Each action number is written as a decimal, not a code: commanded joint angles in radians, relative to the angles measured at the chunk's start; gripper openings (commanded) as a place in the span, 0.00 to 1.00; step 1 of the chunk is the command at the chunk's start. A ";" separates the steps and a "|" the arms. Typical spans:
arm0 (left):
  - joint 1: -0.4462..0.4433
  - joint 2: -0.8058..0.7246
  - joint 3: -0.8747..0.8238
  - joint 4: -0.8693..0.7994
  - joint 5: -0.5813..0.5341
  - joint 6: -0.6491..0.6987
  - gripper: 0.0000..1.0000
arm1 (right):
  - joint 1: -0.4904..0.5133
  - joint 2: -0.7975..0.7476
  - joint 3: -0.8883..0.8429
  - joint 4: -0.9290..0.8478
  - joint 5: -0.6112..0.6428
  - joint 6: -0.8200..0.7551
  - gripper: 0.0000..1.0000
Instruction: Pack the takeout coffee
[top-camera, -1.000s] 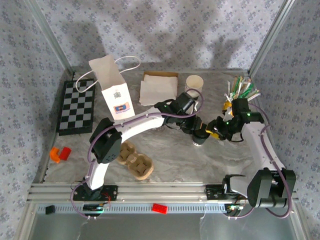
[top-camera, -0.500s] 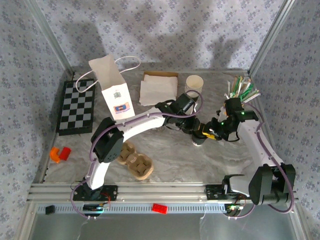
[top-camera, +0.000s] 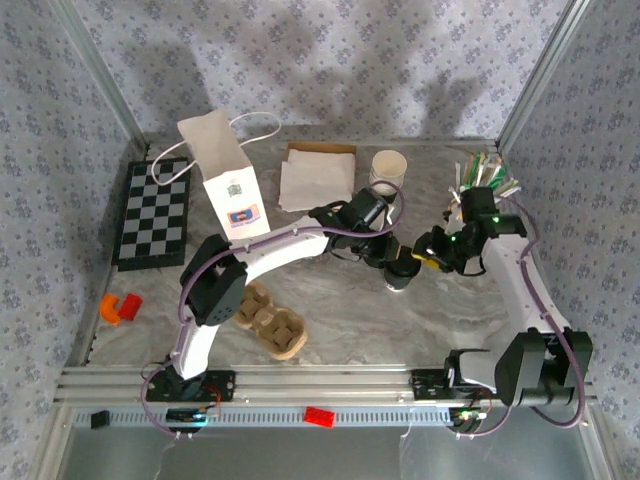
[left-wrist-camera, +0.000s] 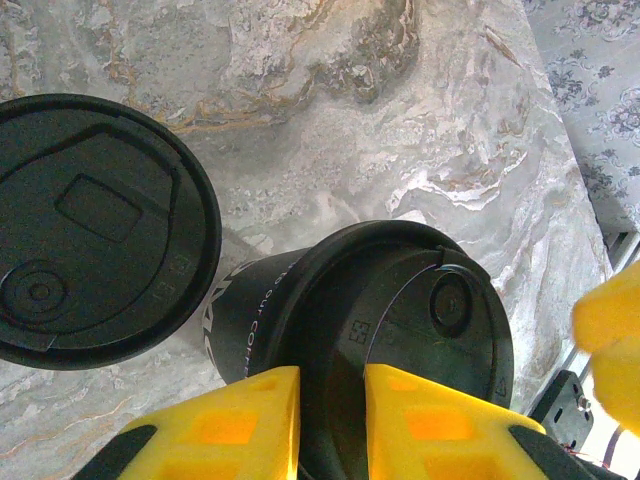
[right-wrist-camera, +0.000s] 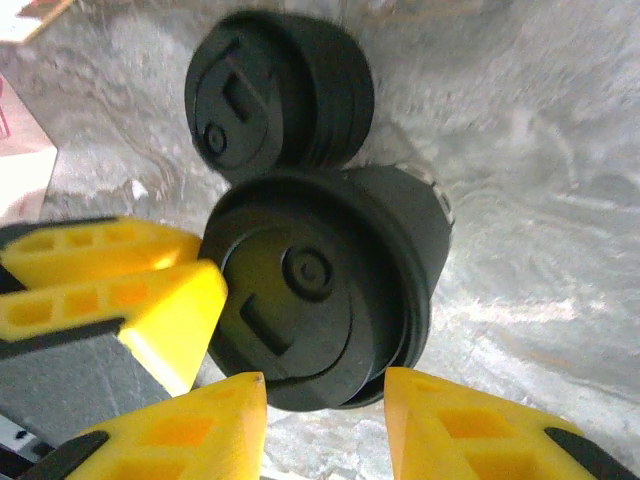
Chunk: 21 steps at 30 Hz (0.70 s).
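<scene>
Right end effector (right-wrist-camera: 322, 385) drew back, jaws apart astride the takeout coffee (right-wrist-camera: 320, 290); left end effector (left-wrist-camera: 330, 380) clamps its lid (left-wrist-camera: 420, 320) rim, we judge to steady it.

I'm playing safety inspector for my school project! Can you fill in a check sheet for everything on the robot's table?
Surface: marble table, no spills seen.
Job's things: takeout coffee upright mid-table, black lid on.
Clutter: second lidded black cup beside the coffee; white paper bag, checkerboard, napkins, lidless cream cup, straws, cardboard cup carrier, orange block.
Tools: left tool jaws nearly together at the coffee lid's rim; right tool jaws either side of the cup; grip unclear for both.
Cables: purple cables along both arms, nothing seen snagged.
Surroundings: patterned walls, metal rail in front.
</scene>
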 joint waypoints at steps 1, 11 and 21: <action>-0.007 0.037 -0.037 -0.074 -0.011 0.025 0.23 | -0.025 0.033 0.032 -0.027 0.017 -0.038 0.33; -0.006 0.036 -0.050 -0.061 -0.019 0.024 0.22 | -0.019 0.143 0.031 0.042 0.029 -0.038 0.23; 0.002 0.033 -0.001 -0.083 -0.042 0.049 0.25 | -0.023 0.134 0.007 0.032 0.069 -0.069 0.21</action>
